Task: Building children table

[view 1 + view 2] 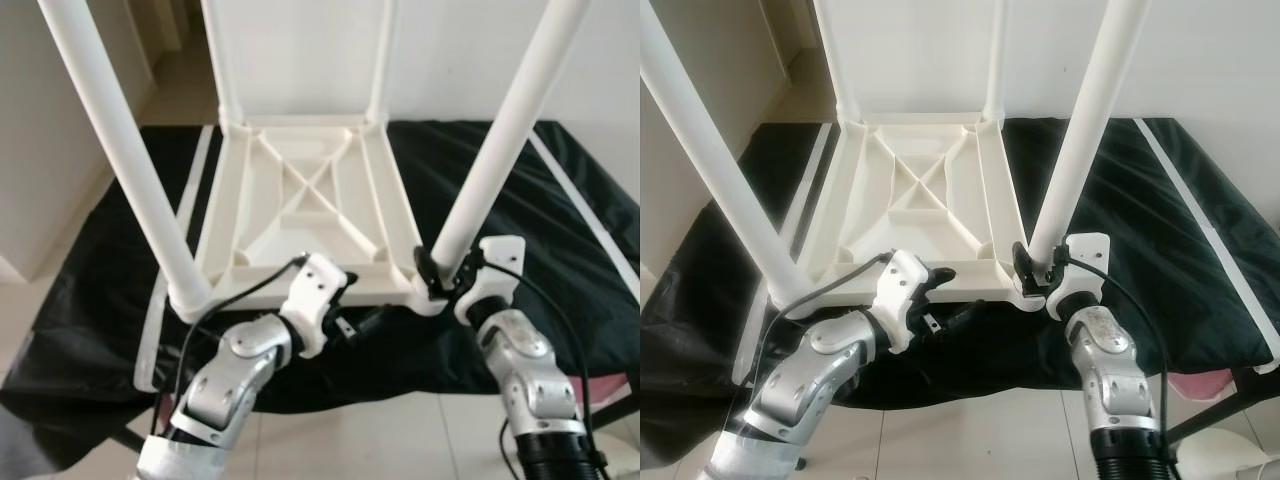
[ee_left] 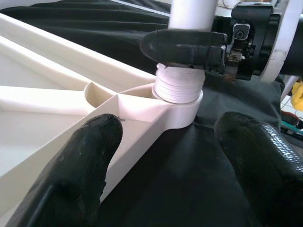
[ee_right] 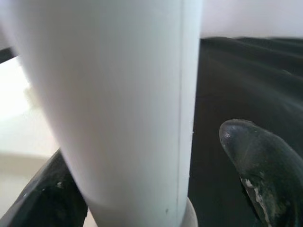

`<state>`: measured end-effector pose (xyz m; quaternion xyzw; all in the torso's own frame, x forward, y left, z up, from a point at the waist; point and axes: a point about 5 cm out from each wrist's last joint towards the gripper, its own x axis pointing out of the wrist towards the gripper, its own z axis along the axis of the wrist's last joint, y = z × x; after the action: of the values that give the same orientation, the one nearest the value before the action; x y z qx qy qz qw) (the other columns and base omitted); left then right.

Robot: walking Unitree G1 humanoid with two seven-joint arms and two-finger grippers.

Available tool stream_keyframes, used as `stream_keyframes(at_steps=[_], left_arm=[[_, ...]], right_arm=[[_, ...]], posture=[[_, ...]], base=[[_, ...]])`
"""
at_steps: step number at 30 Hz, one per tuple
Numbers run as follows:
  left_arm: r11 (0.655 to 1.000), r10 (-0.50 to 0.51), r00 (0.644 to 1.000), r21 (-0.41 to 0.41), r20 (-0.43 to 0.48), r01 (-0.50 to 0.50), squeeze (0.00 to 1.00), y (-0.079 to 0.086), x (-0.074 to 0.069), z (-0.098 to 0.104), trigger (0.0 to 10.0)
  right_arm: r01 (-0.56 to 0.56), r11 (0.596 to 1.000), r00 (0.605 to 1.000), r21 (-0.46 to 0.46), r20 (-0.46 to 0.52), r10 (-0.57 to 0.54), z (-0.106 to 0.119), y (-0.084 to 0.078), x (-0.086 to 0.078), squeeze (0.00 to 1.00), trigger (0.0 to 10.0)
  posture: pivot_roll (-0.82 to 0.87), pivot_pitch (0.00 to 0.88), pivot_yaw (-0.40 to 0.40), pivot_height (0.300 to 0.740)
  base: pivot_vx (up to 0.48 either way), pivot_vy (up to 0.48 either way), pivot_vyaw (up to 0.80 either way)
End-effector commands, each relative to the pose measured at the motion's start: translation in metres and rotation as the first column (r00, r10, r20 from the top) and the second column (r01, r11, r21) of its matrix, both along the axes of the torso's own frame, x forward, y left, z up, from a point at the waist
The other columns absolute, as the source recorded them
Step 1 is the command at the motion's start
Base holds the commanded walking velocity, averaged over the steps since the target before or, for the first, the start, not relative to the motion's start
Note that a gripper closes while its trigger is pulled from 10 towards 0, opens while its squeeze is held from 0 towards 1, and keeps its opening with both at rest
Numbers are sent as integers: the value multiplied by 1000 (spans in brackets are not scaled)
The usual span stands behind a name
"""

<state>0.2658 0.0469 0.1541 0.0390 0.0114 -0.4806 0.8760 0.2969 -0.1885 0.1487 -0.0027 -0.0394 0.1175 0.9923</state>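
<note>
**A:** Status on the kids' table?

**B:** The tabletop (image 1: 300, 215) lies upside down on the black cloth (image 1: 560, 250), ribbed underside facing up. All four corners have a white leg standing in them: two far legs, the near-left leg (image 1: 120, 150) and the near-right leg (image 1: 505, 135).

**A:** So it's done?

**B:** Not quite, I'd say. The near-right leg isn't seated: in the left wrist view its thread (image 2: 179, 87) is exposed above the corner socket (image 2: 182, 111). Several turns left, by my read.

**A:** Grippers?

**B:** The right gripper (image 1: 445, 272) is at the base of the near-right leg, one finger on each side of the tube. The right wrist view shows the leg between the fingers (image 3: 262, 161), with a gap on that one's side. So it brackets the leg, but I can't tell whether it's clamped.

**A:** Left?

**B:** The left gripper (image 1: 345, 320) sits at the near edge of the tabletop, between the two near legs. Its fingers (image 2: 80, 165) are spread apart and hold nothing. One is at the frame rail, the other over the cloth.

**A:** What's left?

**B:** Finish screwing in the near-right leg. I can't judge the tightness of the other three from here. After that, flip the table upright.
</note>
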Motion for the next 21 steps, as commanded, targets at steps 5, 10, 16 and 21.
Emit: stream_keyframes(at_steps=[5, 10, 16, 21], left_arm=[[998, -56, 998, 7, 8, 56, 0, -3, -1, 1, 10000], [998, -57, 998, 19, 23, 56, 0, -5, 0, 1, 10000], [998, -51, 998, 22, 27, 51, 0, -6, 0, 1, 10000], [999, -30, 999, 18, 28, 29, 0, -3, 0, 1, 10000]], right_arm=[[-164, 984, 986, -62, 3, 165, 2, -2, 4, 0, 10000], [-307, 945, 952, -112, -22, 307, 0, 4, 11, 0, 4078], [-331, 938, 944, -106, -47, 328, -7, 4, 12, 0, 0], [-297, 948, 953, -111, -89, 288, -17, -2, 11, 0, 0]], posture=[[-72, 50, 14, 740], [-68, 51, 8, 740], [-52, 52, -10, 740], [-46, 55, -17, 740]], base=[[0, 0, 0], [0, 0, 0], [0, 0, 0], [0, 0, 0]])
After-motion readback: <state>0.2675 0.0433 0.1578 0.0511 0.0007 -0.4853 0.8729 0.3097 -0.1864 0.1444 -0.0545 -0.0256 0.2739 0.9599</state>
